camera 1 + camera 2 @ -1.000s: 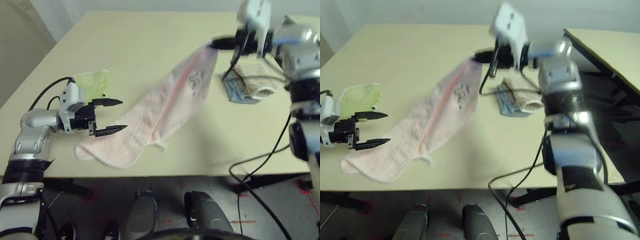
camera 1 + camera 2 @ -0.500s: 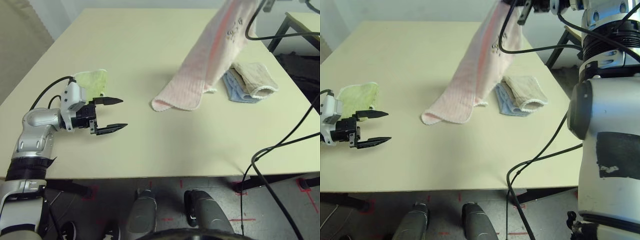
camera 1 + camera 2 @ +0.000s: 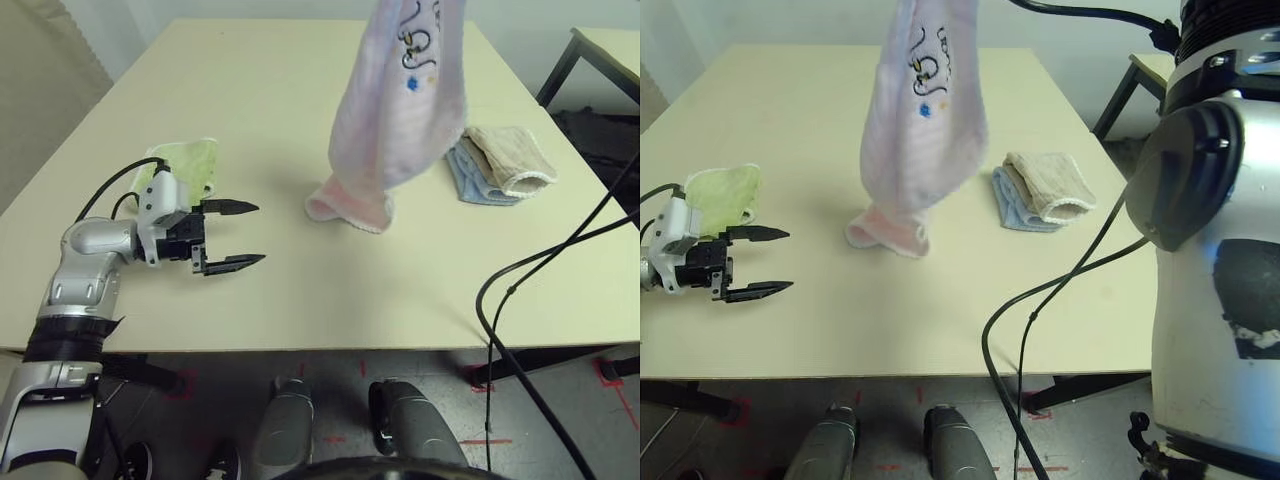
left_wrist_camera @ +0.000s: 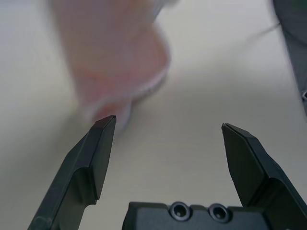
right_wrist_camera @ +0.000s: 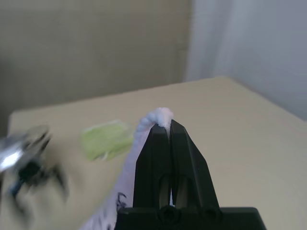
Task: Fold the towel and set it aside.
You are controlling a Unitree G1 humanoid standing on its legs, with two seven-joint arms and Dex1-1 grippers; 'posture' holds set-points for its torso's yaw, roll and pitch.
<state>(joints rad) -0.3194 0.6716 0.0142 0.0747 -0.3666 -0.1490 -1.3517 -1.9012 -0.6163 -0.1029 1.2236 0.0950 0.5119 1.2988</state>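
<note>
With the right claw [image 5: 168, 125] pinching 1 towel [image 3: 400, 110] corner, the cloth is hanging bunched and swinging, risking the gaping left claw [image 3: 240, 236], at 9 o'clock, missing it.

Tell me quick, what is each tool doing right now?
Left tool: open, holding nothing.
Right tool: shut on the towel, which hangs from it.

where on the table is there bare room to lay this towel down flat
The far half of the table, beyond the green cloth, is bare. So is the near strip between the open left gripper and the right edge. It is crowded by the beige and blue folded cloths, and where the towel, hanging from the shut right gripper, touches down mid-table.
</note>
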